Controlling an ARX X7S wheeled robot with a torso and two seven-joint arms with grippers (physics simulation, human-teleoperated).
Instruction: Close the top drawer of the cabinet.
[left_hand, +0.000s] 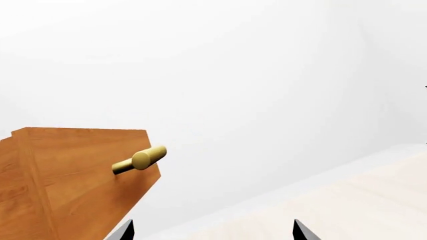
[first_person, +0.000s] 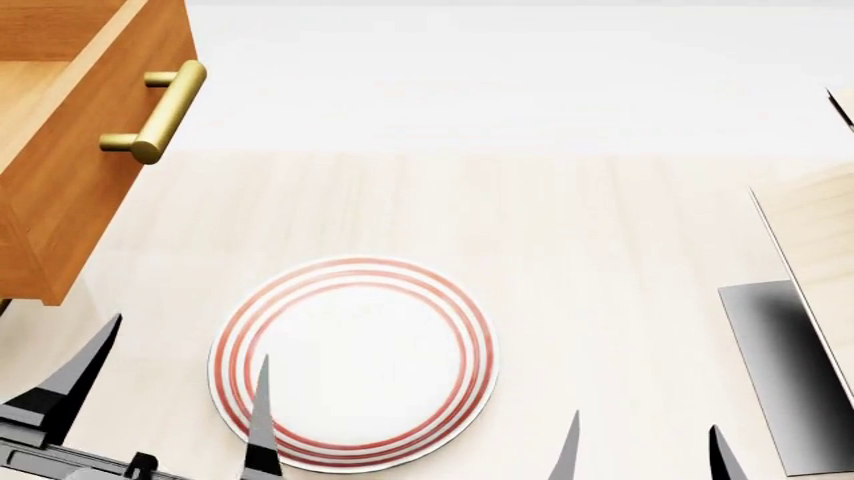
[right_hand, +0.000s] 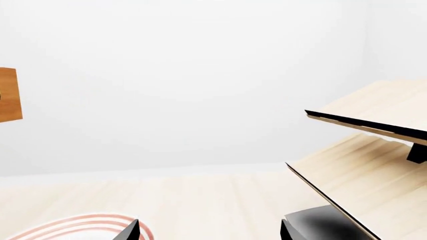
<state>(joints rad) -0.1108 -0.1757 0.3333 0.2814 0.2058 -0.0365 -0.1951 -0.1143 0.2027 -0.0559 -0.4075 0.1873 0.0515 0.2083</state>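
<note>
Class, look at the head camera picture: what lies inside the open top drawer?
Only a strip of bare wooden interior shows inside the top drawer, behind its front panel and brass handle. No contents are visible there; the rest of the inside is cut off by the frame edge.

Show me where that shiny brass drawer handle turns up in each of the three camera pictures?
Head view: brass handle at upper left, on the top drawer front.
Left wrist view: handle seen end-on at lower left, sticking out of the drawer front.
Right wrist view: not in it; only a sliver of orange-brown wood.
Shared landmark: that orange-brown wood.
</note>
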